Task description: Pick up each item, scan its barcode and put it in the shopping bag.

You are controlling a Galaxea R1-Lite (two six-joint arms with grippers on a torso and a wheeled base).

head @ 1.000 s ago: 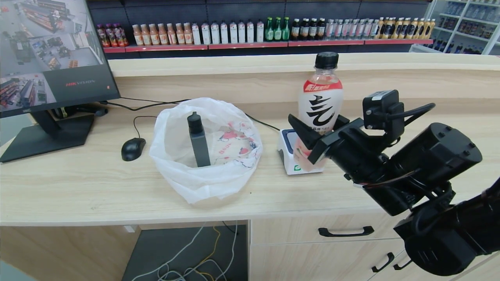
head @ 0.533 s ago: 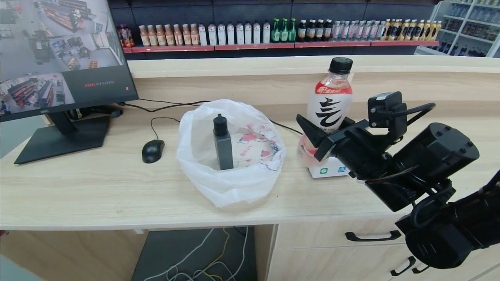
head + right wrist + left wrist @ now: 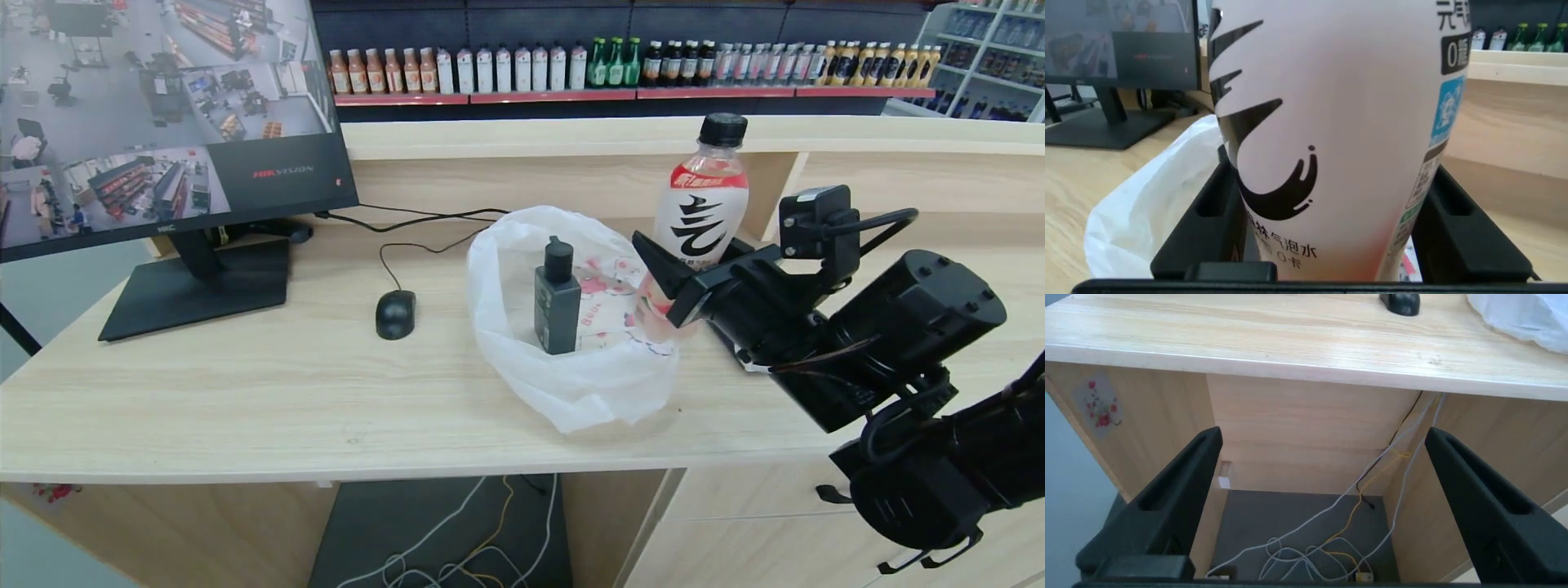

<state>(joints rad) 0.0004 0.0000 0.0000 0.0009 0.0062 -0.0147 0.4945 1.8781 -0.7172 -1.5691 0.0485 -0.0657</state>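
While it hangs over the counter [image 3: 245, 384], right gripper [image 3: 684, 273]: jaws pinching the drink bottle [image 3: 700, 204] low on its body
drink bottle: upright, lifted off the counter, at the right rim of the shopping bag [image 3: 588, 384]; possibly brushing the plastic, hard to judge
shopping bag: mouth open; dark bottle [image 3: 557, 298] standing inside
left gripper [image 3: 1331, 498]: jaws spread wide; low, facing the counter's open underside
mouse [image 3: 396, 314]: left of the bag, apart

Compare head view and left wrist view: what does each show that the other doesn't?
Head view adds: the right pincer shut on the drink bottle by the shopping bag, a dark bottle standing in the bag, the monitor. Left wrist view adds: the left pincer, open, pointed at the space under the counter. Both: counter, mouse, bag, cables under the counter.
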